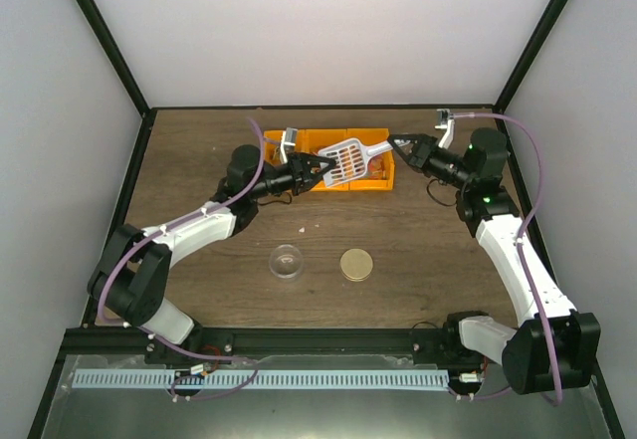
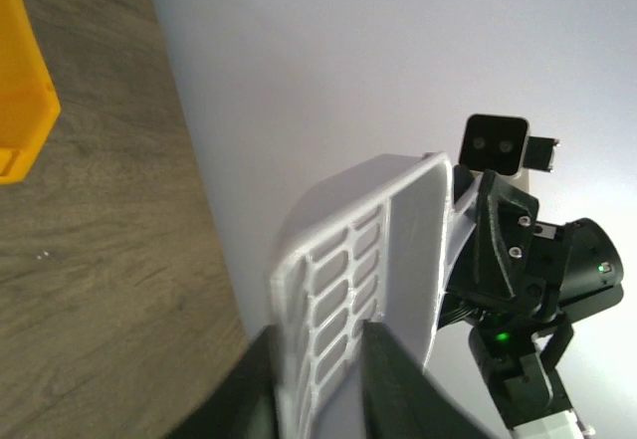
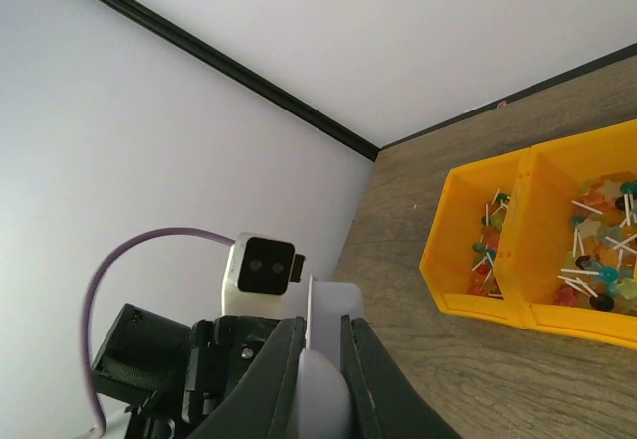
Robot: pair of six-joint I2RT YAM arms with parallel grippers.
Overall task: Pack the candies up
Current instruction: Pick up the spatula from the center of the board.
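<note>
**A:** Largest first. The counter carried the orange bins at its far middle, three compartments side by side. The white slotted scoop hung over them, held at both ends.

**B:** State of the tools?

**A:** The right tool was pinching the scoop's handle. The left tool was pressed onto the slotted body at the opposite end. Neither was spread.

**B:** And the candies?

**A:** The candies lay loose in all three compartments, in mixed colours, many with thin white sticks. I judged them light, hard and quick to roll or slide. They looked too small to pick singly with fingers this wide, so lifting a heap from beneath with the scoop seemed the way. The slots might let the smallest drop through. For a single piece, the stick was the likeliest place to pinch.

**B:** What did each view add?

**A:** Only the overhead view showed the clear jar and gold lid. They sat side by side nearer the arm bases, well apart from the bins. Only the right wrist view showed the candies plainly. The left wrist view gave the slots and the grip up close but no candies, so I could not tell whether the scoop was loaded.
</note>
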